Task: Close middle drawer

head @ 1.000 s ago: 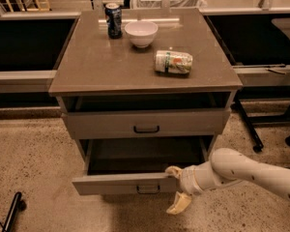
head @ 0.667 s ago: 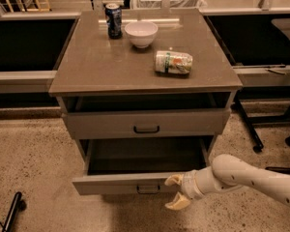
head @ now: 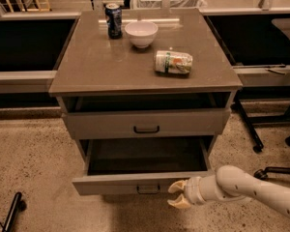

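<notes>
The middle drawer (head: 116, 182) is sticking far out of the grey cabinet (head: 71, 129), low down and close to the camera. It is lying open, and its inside is looking dark. A small dark pull (head: 148, 189) is sitting in the middle of its flat front.

The tool (head: 178, 195) is hanging just in front of the right part of that drawer front, to the right of the pull. Its two pale fingers (head: 176, 187) are standing about half open, one above the other, and they are holding nothing. The top finger is sitting right by the drawer front, but I cannot tell if it is touching. The white arm (head: 241, 187) is reaching in from the bottom right corner.

Above, the upper drawer (head: 101, 124) is poking out a little, showing a dark gap under the worktop (head: 106, 66).

On the worktop, a blue can (head: 114, 20) is standing up at the back. A white bowl (head: 141, 34) is sitting just beside it on the right. A green and white can (head: 173, 62) is lying on its side nearer the front right, apart from the bowl.

The cabinet is standing on a speckled floor (head: 29, 158).
</notes>
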{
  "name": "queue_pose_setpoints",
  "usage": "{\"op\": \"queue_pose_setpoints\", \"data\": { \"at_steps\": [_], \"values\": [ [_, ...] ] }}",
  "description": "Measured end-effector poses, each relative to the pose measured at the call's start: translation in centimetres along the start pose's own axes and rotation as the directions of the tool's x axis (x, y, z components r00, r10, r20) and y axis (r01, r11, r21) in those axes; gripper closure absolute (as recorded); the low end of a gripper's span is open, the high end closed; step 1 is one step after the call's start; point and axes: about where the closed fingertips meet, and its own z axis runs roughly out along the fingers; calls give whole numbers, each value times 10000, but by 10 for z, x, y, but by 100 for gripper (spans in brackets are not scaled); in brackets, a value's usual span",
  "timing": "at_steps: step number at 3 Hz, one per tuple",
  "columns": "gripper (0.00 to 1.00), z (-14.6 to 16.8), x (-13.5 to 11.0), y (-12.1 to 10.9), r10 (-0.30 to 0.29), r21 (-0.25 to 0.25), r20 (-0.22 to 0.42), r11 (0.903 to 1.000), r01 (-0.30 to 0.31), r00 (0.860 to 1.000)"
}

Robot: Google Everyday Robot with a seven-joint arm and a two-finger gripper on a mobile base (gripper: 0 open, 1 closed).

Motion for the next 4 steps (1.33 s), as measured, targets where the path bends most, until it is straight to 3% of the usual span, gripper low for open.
{"op": "queue_pose_setpoints", "data": {
  "at_steps": [1,2,3,4],
  "values": [
    [32,-4,22,-14,388,1051,41,9937,-390,9992],
    [2,-5,20,-21,267,1218,63,9922,-272,9996],
    [0,-4,9,-50,-237,1699,153,9852,208,9996],
    [0,-4,8,-52,-245,1718,154,9849,215,9996]
  ]
}}
